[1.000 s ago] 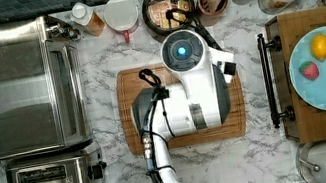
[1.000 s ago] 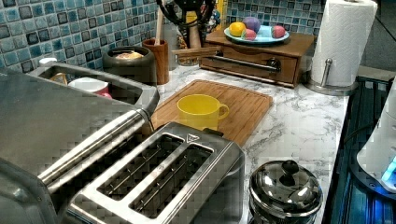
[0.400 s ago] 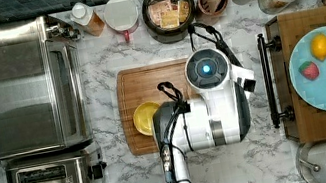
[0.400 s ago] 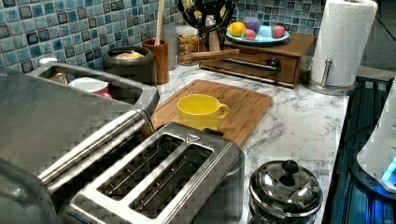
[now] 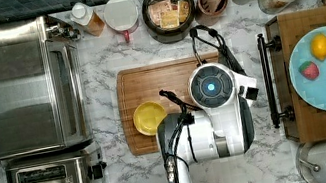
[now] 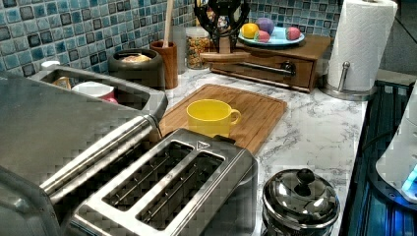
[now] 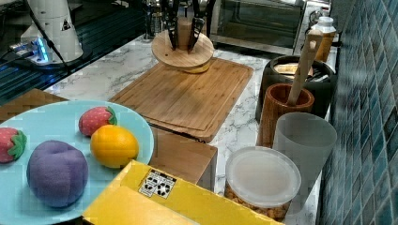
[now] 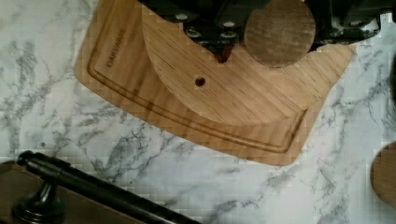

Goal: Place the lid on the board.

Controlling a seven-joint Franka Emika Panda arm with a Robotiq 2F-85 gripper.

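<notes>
**Lid held over the board, ahead of set-down.** The gripper [image 7: 184, 33] is shut on the knob of a round wooden lid [image 7: 183, 56]. One finger [image 7: 171, 23] stands on each side of the knob, so the disc hangs flat directly under the fingers. In the left view the lid [image 6: 224, 56] is clear of the board [image 6: 255, 110], so it is judged to be in the air, not yet set down.

*Doing the step well.* Lower straight down with the disc level, so that the whole underside meets the wood at once. Open the fingers only after contact; a tilted release would probably let the disc rock or roll.

*Edges and room.*
- The wrist view shows bare board [image 8: 109, 65] under the lid [image 8: 219, 93], with the grooved edge and a rounded corner just beyond the disc.
- Past that edge lie a strip of marble counter [image 8: 140, 154] and then the wooden box's handle [image 8: 93, 191].
- A yellow mug [image 5: 149, 118] stands on the board on the other side of the fingers, near but apart from them.
- The open wood beneath the fingers looks ample; a small shift away from the groove would keep the rim off the edge.
</notes>
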